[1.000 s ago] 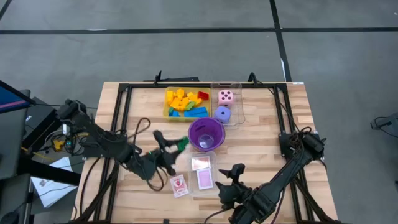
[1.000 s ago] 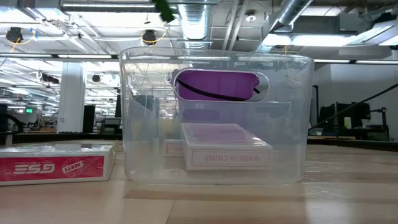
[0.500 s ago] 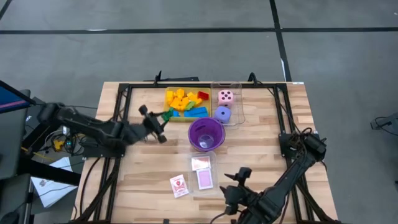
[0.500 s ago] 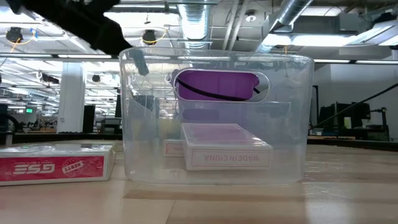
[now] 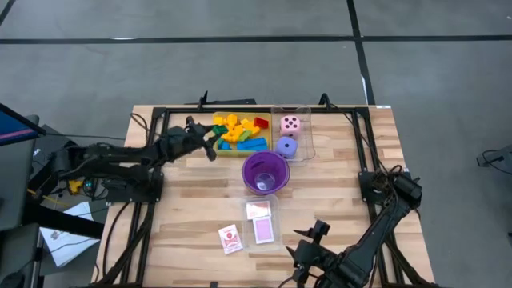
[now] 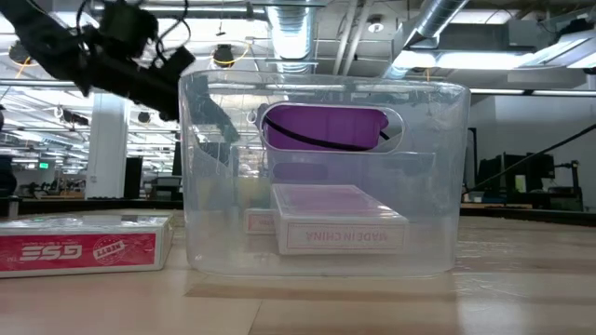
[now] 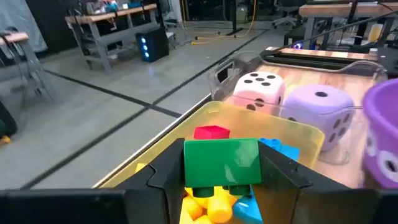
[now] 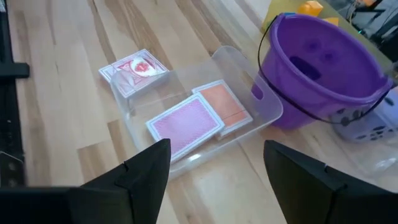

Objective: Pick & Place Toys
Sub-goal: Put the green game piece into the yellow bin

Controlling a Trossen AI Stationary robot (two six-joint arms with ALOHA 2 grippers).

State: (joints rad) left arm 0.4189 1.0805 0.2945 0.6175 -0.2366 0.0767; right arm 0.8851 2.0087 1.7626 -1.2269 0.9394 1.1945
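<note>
Green brick (image 7: 222, 162) is sitting clenched in the left gripper (image 7: 222, 177) over the near-left edge of the yellow tray (image 7: 306, 134) of bricks, so it is wanting a short lowering before release, while the right gripper (image 8: 214, 168) is waiting open near the table's front.

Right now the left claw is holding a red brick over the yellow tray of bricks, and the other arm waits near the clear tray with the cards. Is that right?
Not quite: the brick is green, not red, as the left wrist view shows. The left gripper does hold it over the yellow tray, and the right gripper waits near the clear tray with the cards.
</note>
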